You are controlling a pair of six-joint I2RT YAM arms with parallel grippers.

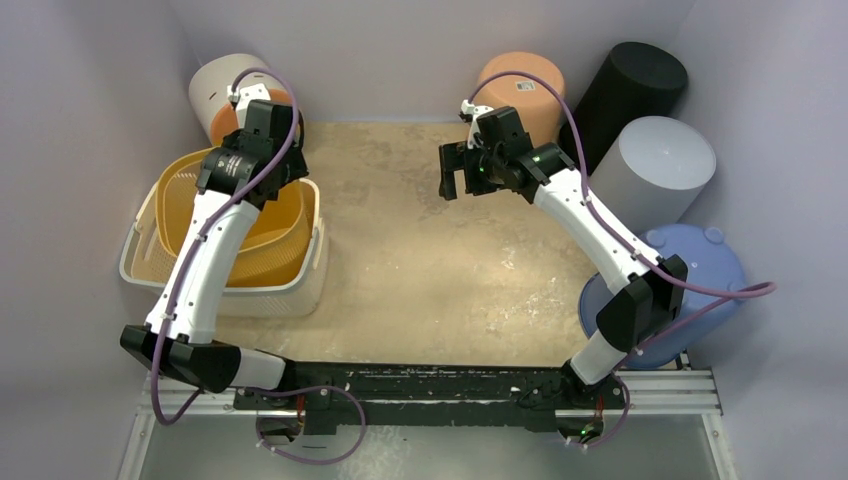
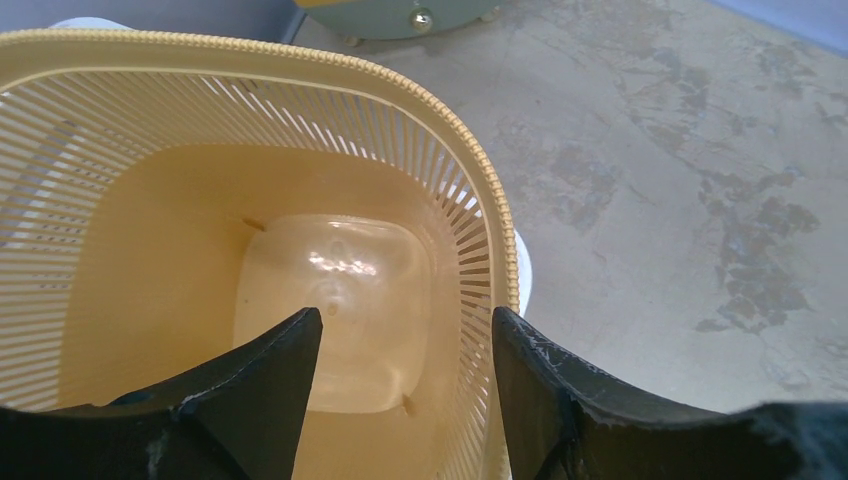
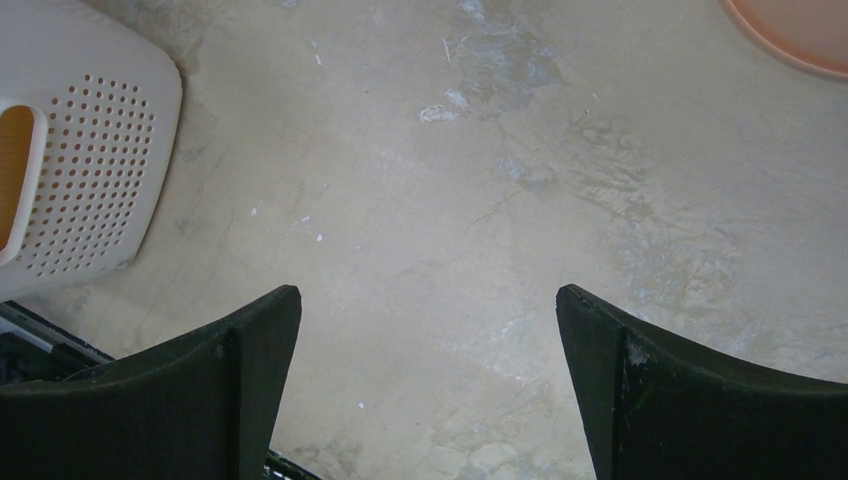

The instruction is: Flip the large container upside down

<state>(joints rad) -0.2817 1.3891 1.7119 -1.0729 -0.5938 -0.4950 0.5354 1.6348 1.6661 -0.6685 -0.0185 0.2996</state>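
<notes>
Mottled table shows beneath the released right end effector. Also released, the left end effector straddles the yellow basket wall; it nests in a white basket. Seemingly the grasp step: next, clench and tip.

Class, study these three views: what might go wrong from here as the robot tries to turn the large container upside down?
1. The left gripper, open, straddles just one thin slatted wall of the yellow basket; a one-sided grip may slip or flex when tipping.
2. That basket sits nested inside the white basket, so lifting could drag both.
3. The right gripper hangs open over the table, giving no support.
</notes>
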